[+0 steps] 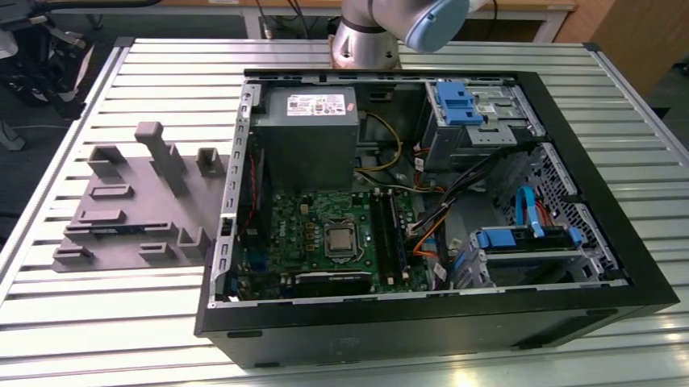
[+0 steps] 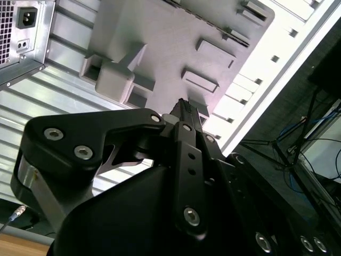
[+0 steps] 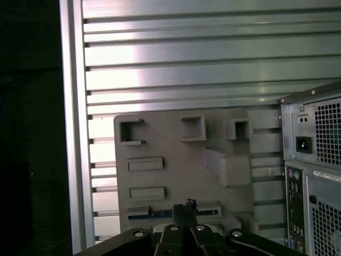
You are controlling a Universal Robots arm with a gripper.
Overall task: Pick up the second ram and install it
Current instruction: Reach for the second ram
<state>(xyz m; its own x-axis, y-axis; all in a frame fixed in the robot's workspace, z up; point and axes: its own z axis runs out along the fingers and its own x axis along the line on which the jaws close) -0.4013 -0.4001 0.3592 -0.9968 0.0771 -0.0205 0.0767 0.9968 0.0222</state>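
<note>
Pick-up stage: the black gripper, fingers together, hovers over the thin dark memory stick slotted in the grey plastic fixture plate; grasping needs them parted.

No text can be read anywhere. In the exterior view, a white rectangular paper label lies on the grey metal power supply box. It carries dark print and what may be a barcode, all too fine to make out. In the first wrist view, a narrow white sticker with tiny print crosses the grey metal rear panel of the computer case, and it is equally illegible.
</note>
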